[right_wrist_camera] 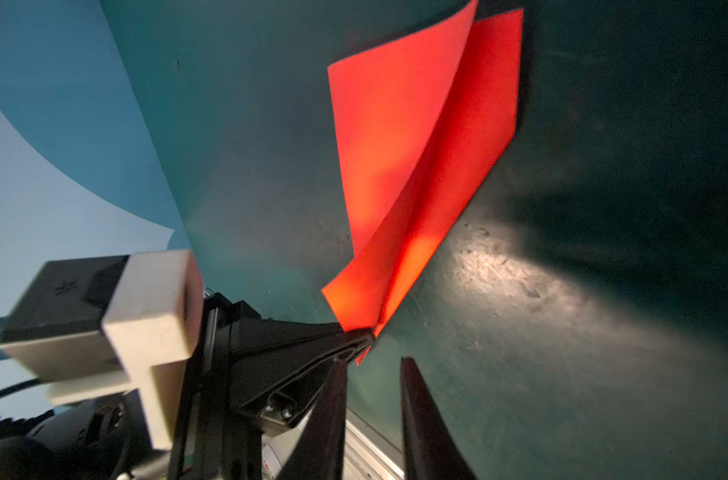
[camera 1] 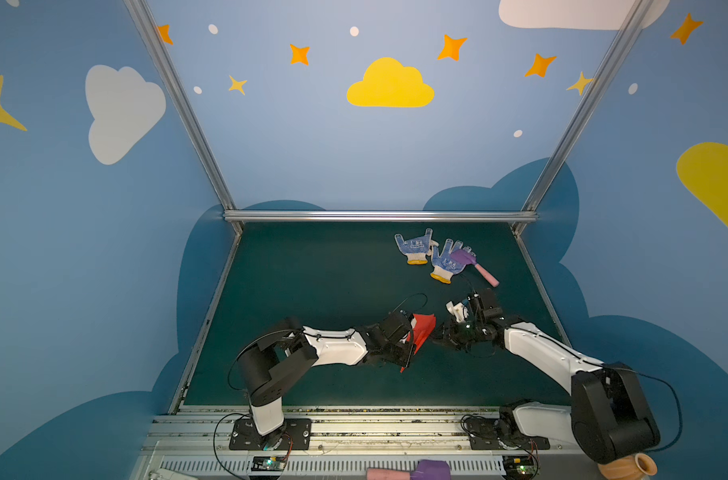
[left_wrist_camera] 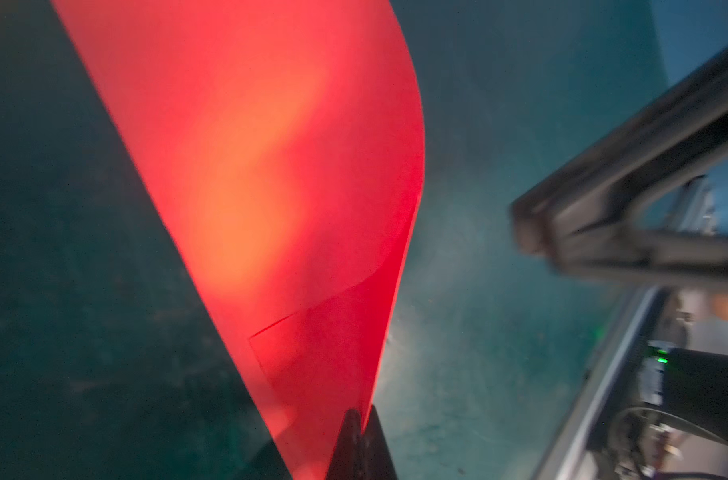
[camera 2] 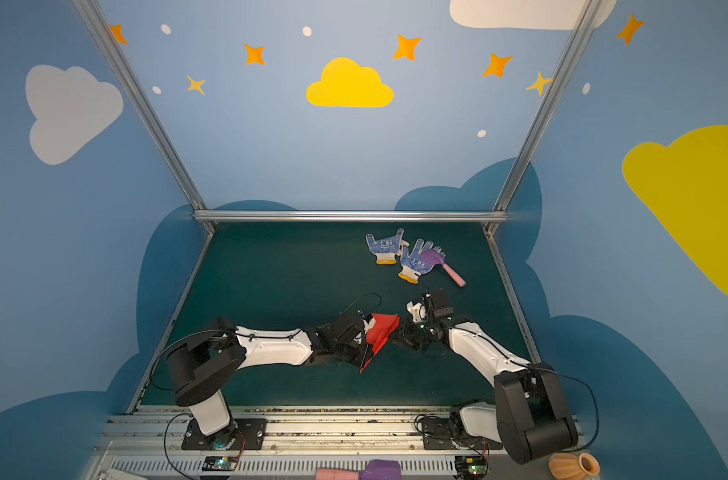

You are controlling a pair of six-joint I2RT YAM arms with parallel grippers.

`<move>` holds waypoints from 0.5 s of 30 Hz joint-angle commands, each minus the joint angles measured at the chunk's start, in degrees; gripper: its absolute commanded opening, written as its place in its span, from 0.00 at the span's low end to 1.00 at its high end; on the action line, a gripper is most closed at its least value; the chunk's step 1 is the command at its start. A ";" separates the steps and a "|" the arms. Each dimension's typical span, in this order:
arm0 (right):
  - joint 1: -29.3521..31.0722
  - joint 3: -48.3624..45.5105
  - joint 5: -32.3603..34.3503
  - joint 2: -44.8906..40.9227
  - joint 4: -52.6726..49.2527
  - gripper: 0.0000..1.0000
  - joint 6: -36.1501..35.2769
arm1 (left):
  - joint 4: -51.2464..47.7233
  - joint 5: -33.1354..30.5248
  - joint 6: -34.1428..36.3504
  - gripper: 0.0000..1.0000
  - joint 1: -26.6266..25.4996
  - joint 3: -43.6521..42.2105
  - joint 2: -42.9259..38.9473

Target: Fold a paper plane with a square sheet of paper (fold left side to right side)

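Note:
The square sheet of paper is bright red and only partly folded, lying on the green mat between the two arms with one side lifted by my left gripper. My left gripper [camera 1: 409, 352] [camera 2: 364, 353] [left_wrist_camera: 360, 415] is shut on the paper's narrow end, and the red sheet [left_wrist_camera: 270, 166] fans out past the pinch. The right wrist view shows the paper [right_wrist_camera: 416, 145] with the left fingers [right_wrist_camera: 345, 336] clamped on its tip. My right gripper [camera 1: 437, 334] [camera 2: 397, 338] [right_wrist_camera: 374, 361] is open just short of that tip, with nothing between its fingers.
Two blue-dotted white gloves [camera 1: 414, 249] [camera 1: 447, 264] lie at the back right of the mat, with a purple-and-pink spatula on one. A metal rail [camera 1: 378, 216] bounds the back. Another spatula [camera 1: 416, 471] and an orange vase [camera 1: 628, 467] sit at the front.

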 commanded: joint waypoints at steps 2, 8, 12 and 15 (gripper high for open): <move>2.68 1.56 0.20 3.49 1.54 0.13 -1.92 | 3.04 5.86 -4.15 0.03 1.14 0.13 1.89; 5.27 3.87 1.06 8.30 3.31 0.02 -1.85 | 7.38 9.62 -7.16 0.03 3.13 -1.68 3.08; 5.94 5.10 1.20 10.34 4.44 0.01 -1.48 | 9.17 11.36 -7.94 0.03 4.16 -2.80 3.47; 6.31 5.93 1.17 11.62 4.74 0.01 -1.48 | 9.26 12.15 -7.70 0.03 4.57 -2.98 3.71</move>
